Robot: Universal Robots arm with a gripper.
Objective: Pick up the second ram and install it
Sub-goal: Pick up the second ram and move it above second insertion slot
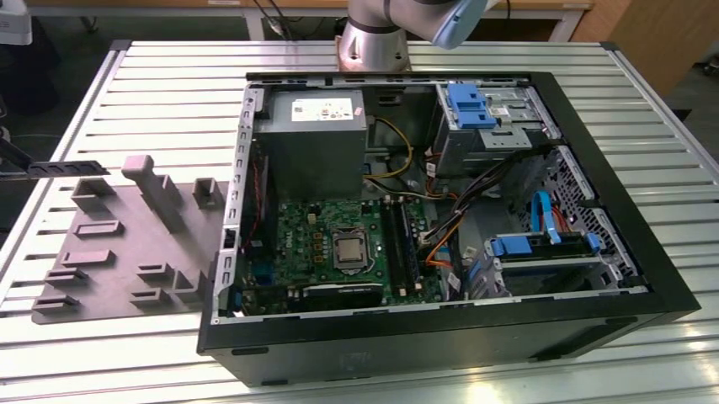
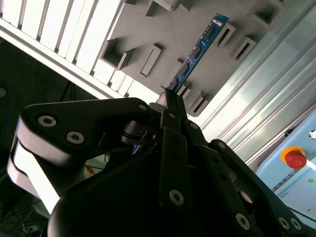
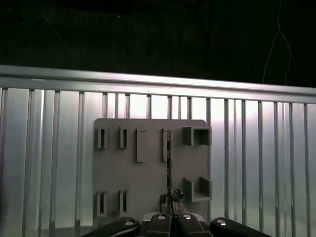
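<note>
Clenched tight on the second ram (image 2: 197,49), pinching one short end of it in the gripper (image 2: 170,101). Sticking straight out over the grey tray (image 2: 168,24) in the second wrist view, blue face and dark chips on show. Edge-on in the first wrist view, just a thin dark line above the tray. Looks lifted off the tray rather than seated in a holder, though hard to swear to. Level and standing on its long edge in the exterior view, out by the tray's edge away from the case. Gripped by the end, most likely to leave the long contact edge free for a slot. Raised blocks on the tray, seemingly there to stand parts upright for a clean pinch.

Open computer case (image 1: 450,210) beside the tray on the slatted worktop (image 1: 146,76), on the exterior view's right of it. Side panel off, presumably for reaching the green motherboard (image 1: 326,244) from above.

White label on the power supply (image 1: 309,143), print too small to read. No legible writing on the ram or tray. Red button (image 2: 295,158) on a pale box beyond the tray, no lettering to be made out.
</note>
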